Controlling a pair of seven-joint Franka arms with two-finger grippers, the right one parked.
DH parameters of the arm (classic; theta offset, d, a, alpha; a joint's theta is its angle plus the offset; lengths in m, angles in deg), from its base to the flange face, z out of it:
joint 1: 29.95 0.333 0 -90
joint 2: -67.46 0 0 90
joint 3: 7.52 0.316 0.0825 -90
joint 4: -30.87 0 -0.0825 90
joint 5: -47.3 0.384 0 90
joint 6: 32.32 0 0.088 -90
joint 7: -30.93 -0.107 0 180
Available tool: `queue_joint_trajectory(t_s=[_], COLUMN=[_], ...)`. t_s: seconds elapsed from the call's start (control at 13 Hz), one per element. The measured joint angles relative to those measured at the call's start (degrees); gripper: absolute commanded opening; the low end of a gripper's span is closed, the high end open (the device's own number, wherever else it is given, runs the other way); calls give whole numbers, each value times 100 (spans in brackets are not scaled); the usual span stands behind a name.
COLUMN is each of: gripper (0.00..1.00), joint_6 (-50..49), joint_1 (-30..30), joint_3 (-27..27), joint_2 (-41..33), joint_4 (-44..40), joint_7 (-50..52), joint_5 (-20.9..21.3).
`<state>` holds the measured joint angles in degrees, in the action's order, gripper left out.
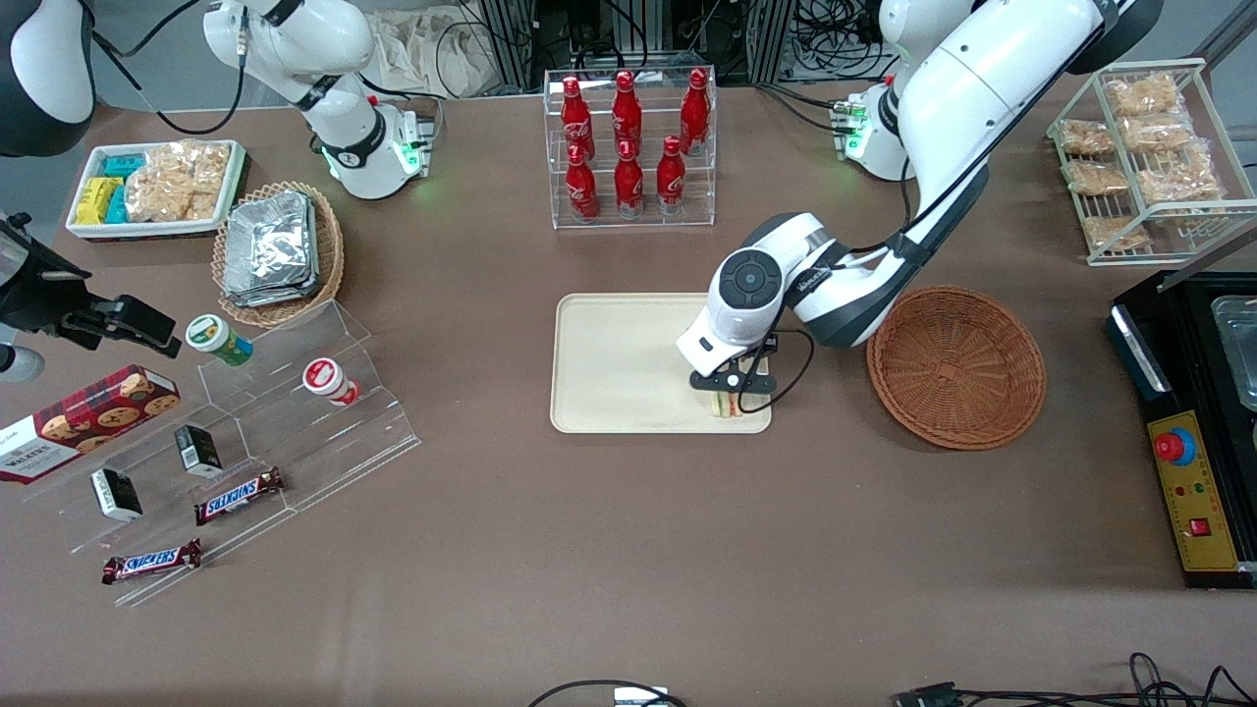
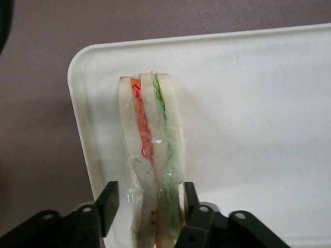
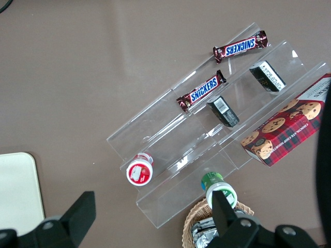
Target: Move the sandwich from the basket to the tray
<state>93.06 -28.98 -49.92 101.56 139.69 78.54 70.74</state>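
The sandwich [image 1: 728, 404] [image 2: 152, 150], a plastic-wrapped wedge of white bread with red-orange and green filling, stands on edge on the cream tray [image 1: 609, 363] [image 2: 258, 103], near the corner closest to the front camera and the basket. My left gripper [image 1: 732, 388] [image 2: 149, 204] is low over it, open, with one finger on each side. One finger [image 2: 108, 206] stands off the wrap with a visible gap, while the other finger [image 2: 190, 202] is against the bread. The dark-brown wicker basket [image 1: 956, 365] sits empty beside the tray, toward the working arm's end.
A clear rack of red bottles [image 1: 630, 147] stands farther from the camera than the tray. A tan basket of foil packs [image 1: 278, 250] and an acrylic stepped stand with snacks [image 1: 245, 432] lie toward the parked arm's end. A black appliance [image 1: 1193, 422] and a white wire rack [image 1: 1144, 157] flank the basket.
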Motion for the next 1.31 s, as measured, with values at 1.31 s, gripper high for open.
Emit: queue_joint_trajectory(t_s=[1.31], gripper=[100], joint_6=[-2530], joint_1=[-22], joint_3=[3269], joint_2=[-3849], joint_4=[-153], joint_7=[-3506], joint_5=[-2163])
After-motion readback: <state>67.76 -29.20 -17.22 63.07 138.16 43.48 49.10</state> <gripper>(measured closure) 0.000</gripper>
